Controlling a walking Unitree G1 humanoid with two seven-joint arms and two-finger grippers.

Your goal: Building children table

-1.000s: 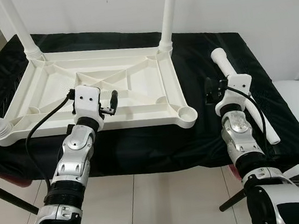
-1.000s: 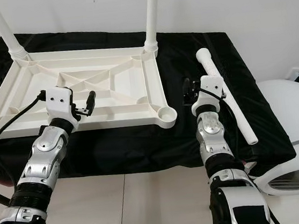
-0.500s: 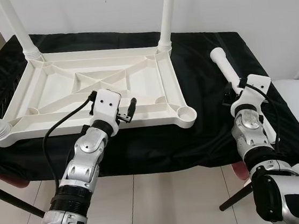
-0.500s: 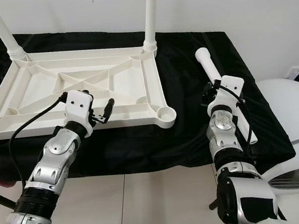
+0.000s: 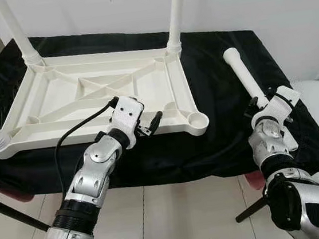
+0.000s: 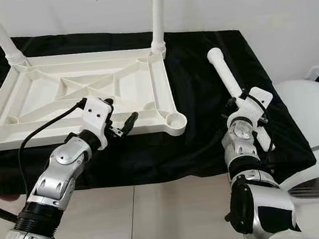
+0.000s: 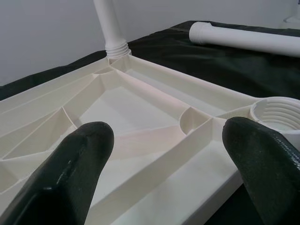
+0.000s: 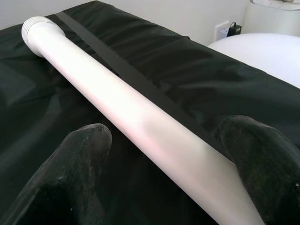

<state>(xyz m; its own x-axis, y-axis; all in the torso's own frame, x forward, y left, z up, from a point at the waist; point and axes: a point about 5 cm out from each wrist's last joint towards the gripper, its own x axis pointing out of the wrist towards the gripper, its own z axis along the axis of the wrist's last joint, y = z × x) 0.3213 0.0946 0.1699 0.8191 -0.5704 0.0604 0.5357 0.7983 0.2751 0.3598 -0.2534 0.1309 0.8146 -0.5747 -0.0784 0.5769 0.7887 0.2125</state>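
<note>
Your right gripper, released, straddles the loose table leg at frame right; your left gripper, released, hovers over the upturned tabletop, centre-left.

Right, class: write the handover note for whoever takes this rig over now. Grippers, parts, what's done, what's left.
Left gripper: open, empty, over the near rail of the upturned tabletop.
Right gripper: open, fingers straddling the loose table leg lying on the black cloth, not gripped.
Done: three legs stand in their sockets.
Left: grip the loose leg and fit it into the empty corner socket.
</note>
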